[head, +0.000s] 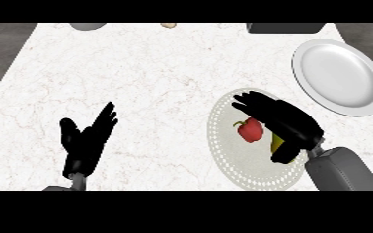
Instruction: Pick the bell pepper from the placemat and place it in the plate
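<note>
A red bell pepper (250, 130) with a green stem lies on a round pale placemat (235, 164) at the lower right of the counter. My right hand (282, 121) hovers just right of and over the pepper, fingers straight and spread toward the upper left, thumb low by the mat; it is not closed on the pepper. A white plate (336, 76) sits at the right edge, beyond the mat. My left hand (86, 140) rests open at the lower left, fingers up.
A grey round object (88, 25) and a small tan item (168, 25) sit at the counter's far edge. A dark rectangular object (284, 27) stands at the far right. White marble counter (160, 79) spreads between the hands.
</note>
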Available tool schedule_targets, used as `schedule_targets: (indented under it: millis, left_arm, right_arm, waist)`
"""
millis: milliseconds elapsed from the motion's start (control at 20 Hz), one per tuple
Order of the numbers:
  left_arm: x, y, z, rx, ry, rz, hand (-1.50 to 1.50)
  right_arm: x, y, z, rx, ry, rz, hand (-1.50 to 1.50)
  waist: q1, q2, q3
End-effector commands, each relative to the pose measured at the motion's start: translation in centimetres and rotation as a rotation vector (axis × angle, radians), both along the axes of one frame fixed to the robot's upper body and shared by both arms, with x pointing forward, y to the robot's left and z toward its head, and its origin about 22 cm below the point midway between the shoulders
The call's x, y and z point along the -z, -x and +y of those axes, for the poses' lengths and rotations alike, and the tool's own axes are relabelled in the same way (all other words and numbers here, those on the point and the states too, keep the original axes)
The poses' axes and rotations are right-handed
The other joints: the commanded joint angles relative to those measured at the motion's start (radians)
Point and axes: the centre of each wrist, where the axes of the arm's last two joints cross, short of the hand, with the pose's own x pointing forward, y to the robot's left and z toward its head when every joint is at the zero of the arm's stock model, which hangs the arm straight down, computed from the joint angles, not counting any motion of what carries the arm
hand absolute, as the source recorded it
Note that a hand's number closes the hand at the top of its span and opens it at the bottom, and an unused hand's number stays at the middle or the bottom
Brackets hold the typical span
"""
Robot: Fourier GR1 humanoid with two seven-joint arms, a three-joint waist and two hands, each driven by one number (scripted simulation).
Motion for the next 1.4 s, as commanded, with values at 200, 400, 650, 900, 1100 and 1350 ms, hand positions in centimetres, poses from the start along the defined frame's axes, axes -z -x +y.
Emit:
schedule_targets:
  millis: [200, 400, 650, 900, 1100, 1350]
  left_arm:
    - [0.8, -1.3, -2.0, -0.001, 0.011, -0.002, 0.0]
    - [1.3, 0.7, -1.1, -0.009, 0.0, 0.002, 0.0]
    - [1.0, -0.3, -0.6, 0.016, -0.016, 0.003, 0.0]
    - [0.6, 1.4, 1.4, 0.002, 0.0, 0.004, 0.0]
    - [2.5, -0.7, -1.6, 0.007, 0.0, 0.025, 0.0]
    - [1.0, 0.3, 0.7, -0.009, -0.006, 0.001, 0.0]
  right_arm:
    - [2.2, 0.2, 0.3, 0.033, 0.062, -0.033, -1.5]
    - [1.8, -0.4, 2.7, 0.035, 0.052, -0.006, -1.5]
    - [4.6, -1.6, 2.0, 0.017, 0.128, 0.019, -1.5]
    - [6.3, -0.2, 2.7, -0.078, 0.197, -0.071, 1.5]
    - [7.0, -2.6, 1.6, -0.073, 0.193, -0.116, 1.5]
    - [3.6, -0.1, 2.9, -0.008, 0.102, -0.143, 1.5]
  waist:
    - [-0.002, 0.0, 0.0]
    - [0.001, 0.0, 0.0]
    - [0.001, 0.001, 0.0]
    - [0.003, 0.0, 0.0]
    - [0.002, 0.002, 0.0]
    - [-0.006, -0.002, 0.0]
